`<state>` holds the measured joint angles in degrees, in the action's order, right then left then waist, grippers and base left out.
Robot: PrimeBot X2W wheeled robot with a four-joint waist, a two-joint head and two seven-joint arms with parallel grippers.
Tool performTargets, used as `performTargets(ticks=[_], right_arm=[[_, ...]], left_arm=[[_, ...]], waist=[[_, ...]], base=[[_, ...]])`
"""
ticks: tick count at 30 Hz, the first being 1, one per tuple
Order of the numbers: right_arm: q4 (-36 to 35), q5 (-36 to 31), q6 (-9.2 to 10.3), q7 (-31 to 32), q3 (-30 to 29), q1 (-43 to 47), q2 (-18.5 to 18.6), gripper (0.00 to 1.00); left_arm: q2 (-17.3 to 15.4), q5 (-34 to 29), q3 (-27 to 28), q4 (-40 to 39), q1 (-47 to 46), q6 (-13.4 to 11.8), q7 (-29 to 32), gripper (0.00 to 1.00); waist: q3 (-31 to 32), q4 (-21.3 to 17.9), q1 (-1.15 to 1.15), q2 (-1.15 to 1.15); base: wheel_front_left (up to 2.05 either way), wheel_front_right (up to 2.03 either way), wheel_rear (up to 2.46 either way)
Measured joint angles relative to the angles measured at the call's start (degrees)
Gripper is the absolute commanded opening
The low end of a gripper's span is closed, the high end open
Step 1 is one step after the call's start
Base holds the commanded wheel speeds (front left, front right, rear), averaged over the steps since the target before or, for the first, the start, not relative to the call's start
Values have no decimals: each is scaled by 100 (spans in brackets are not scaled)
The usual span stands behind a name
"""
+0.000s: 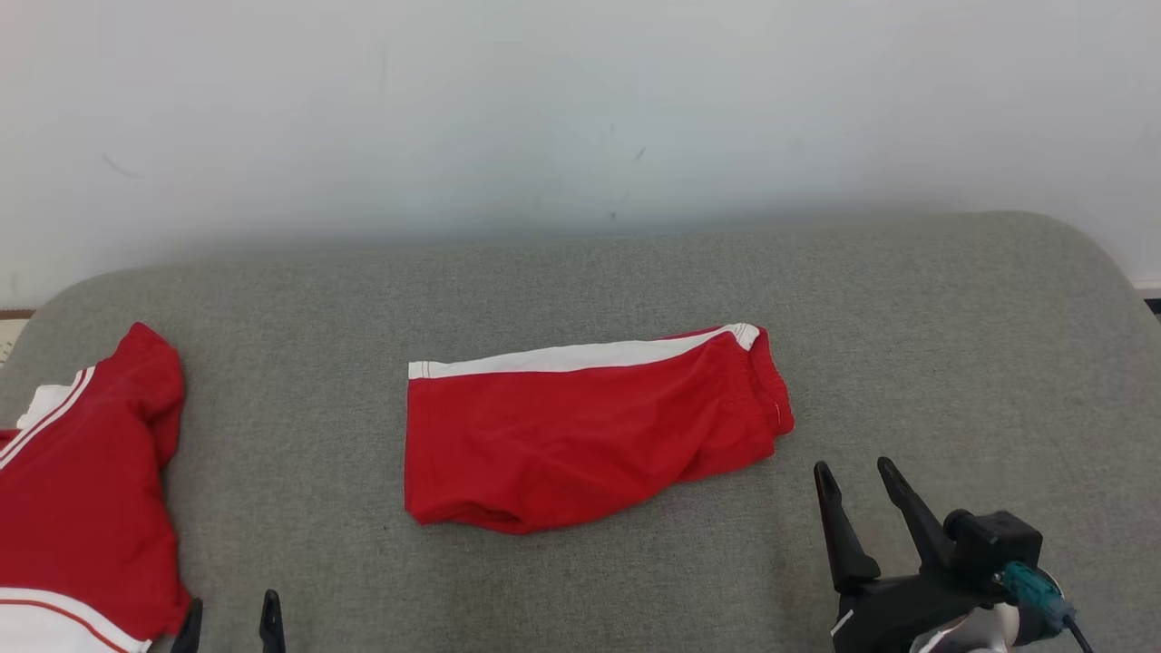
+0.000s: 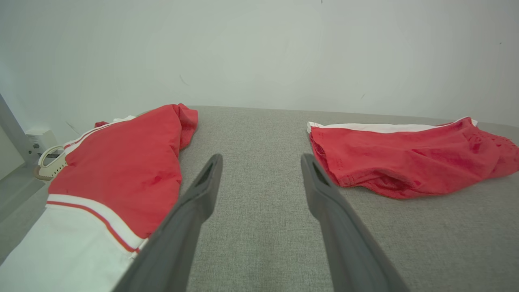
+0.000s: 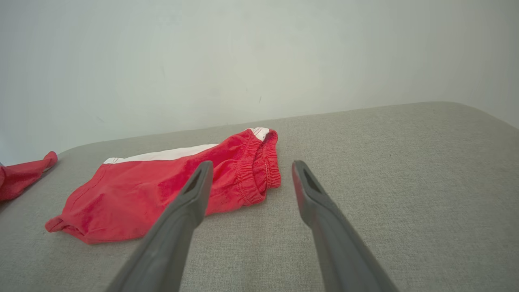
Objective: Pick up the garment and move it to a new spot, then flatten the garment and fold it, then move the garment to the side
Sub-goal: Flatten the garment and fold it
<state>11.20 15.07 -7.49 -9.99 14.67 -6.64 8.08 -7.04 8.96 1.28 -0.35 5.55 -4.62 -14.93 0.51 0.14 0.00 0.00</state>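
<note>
Right gripper jaws wide, empty, near shorts waistband end; shorts lie ahead-left, long axis left-right. Left gripper spread too, farther, by shirt.

Bright red on the shorts, with one clean white stripe down the edge. The shirt is red too, and its white band carries a thin red line. The worktop is a flecked grey weave, the wall off-white. The left tool and right tool are black, and the plug is teal.
</note>
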Motion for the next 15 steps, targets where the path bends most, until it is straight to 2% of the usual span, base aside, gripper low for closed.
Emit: performTargets(ticks=[7,15], right_arm=[[469,-156,0,233,-66,-645,23,100],[1373,-242,0,460,-88,-1676,34,100]], left_arm=[[8,1,-82,41,-110,52,0,100],[58,11,-162,109,-338,153,0,100]], waist=[[-93,99,0,0],[-363,254,1,0]], base=[[0,0,0],[0,0,0]])
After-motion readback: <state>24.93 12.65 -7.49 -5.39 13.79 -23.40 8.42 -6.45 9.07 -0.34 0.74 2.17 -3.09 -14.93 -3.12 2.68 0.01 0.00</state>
